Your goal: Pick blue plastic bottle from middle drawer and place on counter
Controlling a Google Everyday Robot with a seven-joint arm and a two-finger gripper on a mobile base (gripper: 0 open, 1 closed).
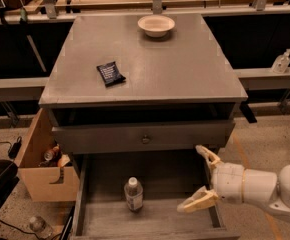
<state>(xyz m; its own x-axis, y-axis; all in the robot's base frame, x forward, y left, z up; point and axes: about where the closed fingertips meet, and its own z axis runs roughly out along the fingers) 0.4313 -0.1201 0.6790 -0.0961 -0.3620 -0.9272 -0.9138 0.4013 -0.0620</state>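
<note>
The blue plastic bottle (134,194), clear with a white cap and a pale label, stands upright on the floor of the open middle drawer (110,221). My gripper (203,179) is open, its tan fingers (197,201) spread wide. It sits over the right side of the drawer, to the right of the bottle and apart from it. The counter (175,69) is the grey cabinet top above.
A white bowl (156,25) sits at the counter's back, a dark snack packet (110,74) at its left middle. The shallow knobbed drawer (145,138) sits above the open one. A cardboard box (42,166) stands at left. A pump bottle (281,62) is at far right.
</note>
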